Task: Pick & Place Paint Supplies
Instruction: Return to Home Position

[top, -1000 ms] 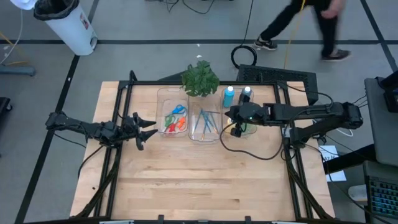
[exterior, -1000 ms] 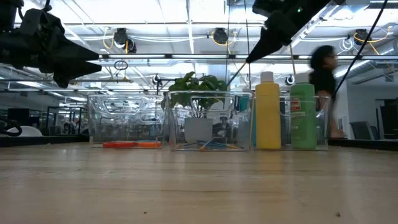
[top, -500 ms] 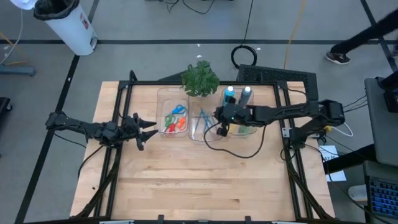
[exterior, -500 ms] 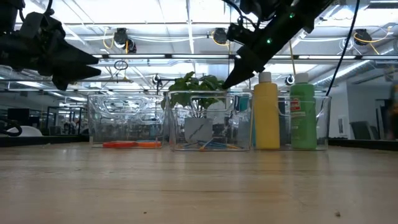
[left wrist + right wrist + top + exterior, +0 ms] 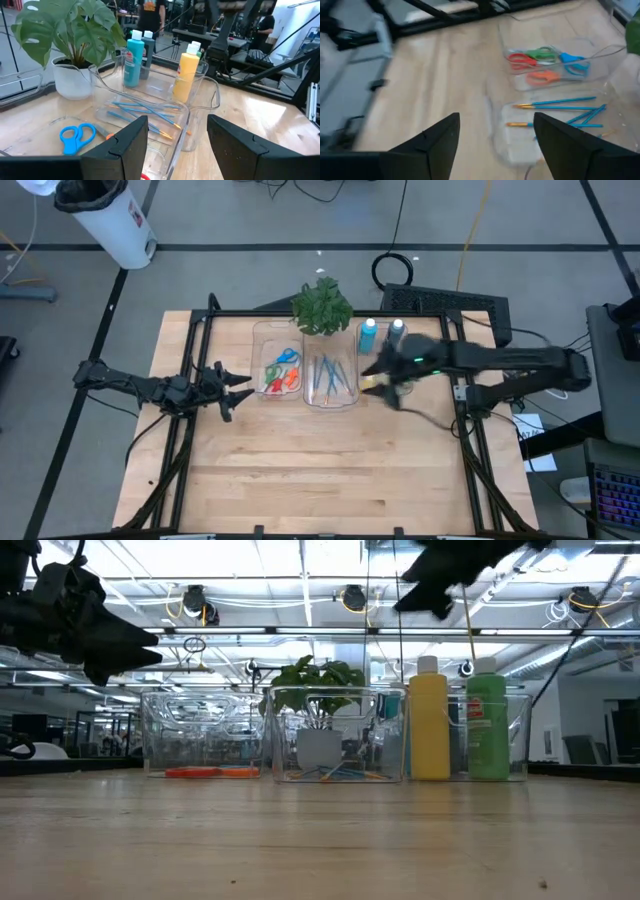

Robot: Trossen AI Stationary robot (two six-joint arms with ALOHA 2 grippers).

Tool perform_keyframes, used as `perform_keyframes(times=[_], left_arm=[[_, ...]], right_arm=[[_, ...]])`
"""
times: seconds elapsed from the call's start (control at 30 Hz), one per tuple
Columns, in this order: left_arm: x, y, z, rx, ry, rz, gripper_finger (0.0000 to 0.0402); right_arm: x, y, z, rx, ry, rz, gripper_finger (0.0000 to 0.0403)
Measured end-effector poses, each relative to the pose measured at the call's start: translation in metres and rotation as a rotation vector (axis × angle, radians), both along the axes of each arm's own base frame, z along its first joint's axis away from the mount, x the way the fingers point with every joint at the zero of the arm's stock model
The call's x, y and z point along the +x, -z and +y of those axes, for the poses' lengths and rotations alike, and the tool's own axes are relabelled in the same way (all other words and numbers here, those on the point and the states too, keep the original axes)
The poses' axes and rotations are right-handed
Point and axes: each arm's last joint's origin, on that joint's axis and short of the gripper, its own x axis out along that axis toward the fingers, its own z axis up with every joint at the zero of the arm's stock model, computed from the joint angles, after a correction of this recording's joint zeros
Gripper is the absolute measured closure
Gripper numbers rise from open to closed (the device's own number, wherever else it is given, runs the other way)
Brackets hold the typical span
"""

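Looks straight down on a wooden tabletop (image 5: 300,470) with clear containers in a row near its back edge: left bin (image 5: 258,345), middle bin (image 5: 331,405), right bin (image 5: 382,323). Shows scissors (image 5: 282,372) in the left one, blue brushes (image 5: 330,376) in the middle one, a light blue bottle (image 5: 368,333) and a dark blue bottle (image 5: 396,332) in the right one. Sets a leafy plant (image 5: 322,307) just behind the left and middle bins. Has the left tool (image 5: 243,385) over the tabletop's left side, fingers spread, pointing toward the bins. Catches the right tool (image 5: 372,372) blurred above the right bin's front part.
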Motion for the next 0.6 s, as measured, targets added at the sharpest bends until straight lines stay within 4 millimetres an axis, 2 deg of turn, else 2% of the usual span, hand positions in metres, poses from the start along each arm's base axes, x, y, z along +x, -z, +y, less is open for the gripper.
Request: perform_keyframes(times=[0.13, 0.2, 0.27, 0.37, 0.6], left_arm=[[0.0, 0.0, 0.0, -0.009, -0.001, -0.002, 0.019], [0.0, 0.0, 0.0, -0.009, -0.001, -0.002, 0.019], [0.0, 0.0, 0.0, -0.006, 0.0, -0.002, 0.019], [0.0, 0.0, 0.0, -0.005, 0.0, -0.001, 0.019], [0.0, 0.0, 0.0, -0.008, -0.001, -0.002, 0.019]], right_arm=[[-0.054, -0.025, 0.007, 0.003, -0.034, -0.022, 0.0145], [-0.078, -0.026, 0.009, -0.001, -0.033, -0.023, 0.0144], [-0.098, -0.017, 0.012, 0.003, -0.027, -0.055, 0.0146], [-0.116, 0.006, 0.014, 0.021, -0.015, -0.115, 0.0149], [-0.137, 0.057, 0.015, -0.025, 0.006, -0.297, 0.015]])
